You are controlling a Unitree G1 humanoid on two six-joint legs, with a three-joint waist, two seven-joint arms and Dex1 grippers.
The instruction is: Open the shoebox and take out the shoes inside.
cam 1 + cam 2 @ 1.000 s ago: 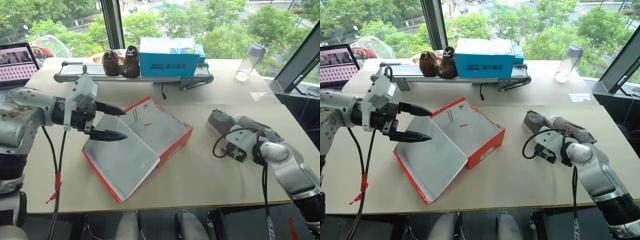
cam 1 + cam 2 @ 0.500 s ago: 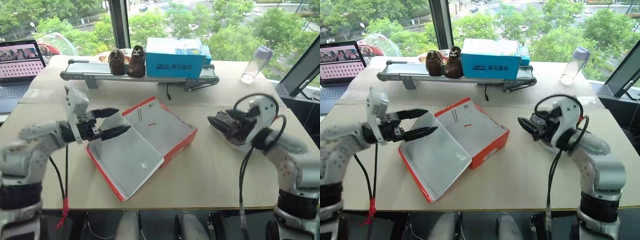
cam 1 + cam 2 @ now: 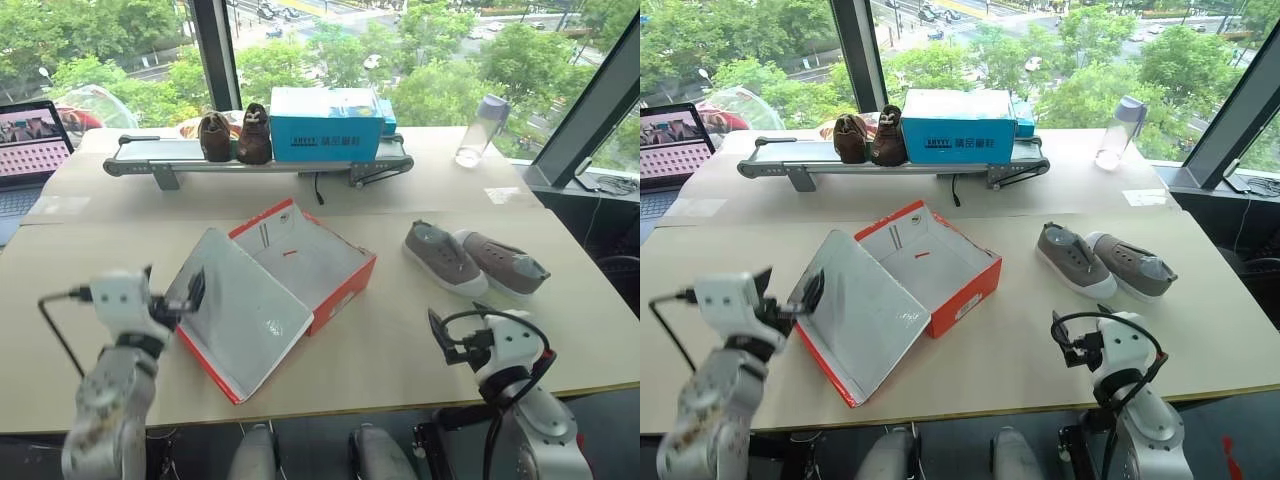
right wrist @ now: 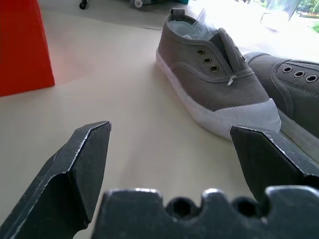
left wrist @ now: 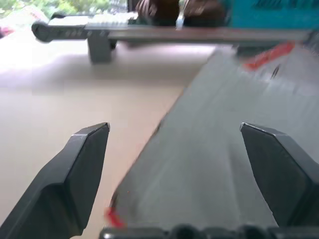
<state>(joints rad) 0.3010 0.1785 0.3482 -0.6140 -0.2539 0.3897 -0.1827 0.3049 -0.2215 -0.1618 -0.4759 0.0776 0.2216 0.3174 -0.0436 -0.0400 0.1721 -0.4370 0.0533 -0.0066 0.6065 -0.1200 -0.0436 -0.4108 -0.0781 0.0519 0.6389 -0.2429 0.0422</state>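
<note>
The red shoebox (image 3: 335, 285) lies open at the table's middle, its grey-white inside empty and its lid (image 3: 243, 312) folded out toward me. The two grey shoes (image 3: 444, 258) (image 3: 503, 264) lie side by side on the table to the right of the box. My left gripper (image 3: 193, 292) is low at the lid's left edge. It is open, and in the left wrist view the lid (image 5: 234, 129) lies ahead of its fingers (image 5: 89, 164). My right gripper (image 3: 438, 328) is open and empty near the front edge, short of the shoes (image 4: 214, 84).
At the back a grey conveyor rail (image 3: 150, 165) carries a dark brown pair of shoes (image 3: 228, 137) and a blue box (image 3: 328, 125). A clear bottle (image 3: 472, 130) stands at the back right. A laptop (image 3: 32, 135) sits at the far left.
The left arm has dropped and both have pulled back toward the near table edge. The right gripper has drawn away from the shoes and the left has moved to the lid's left edge. The camera view has shifted.
</note>
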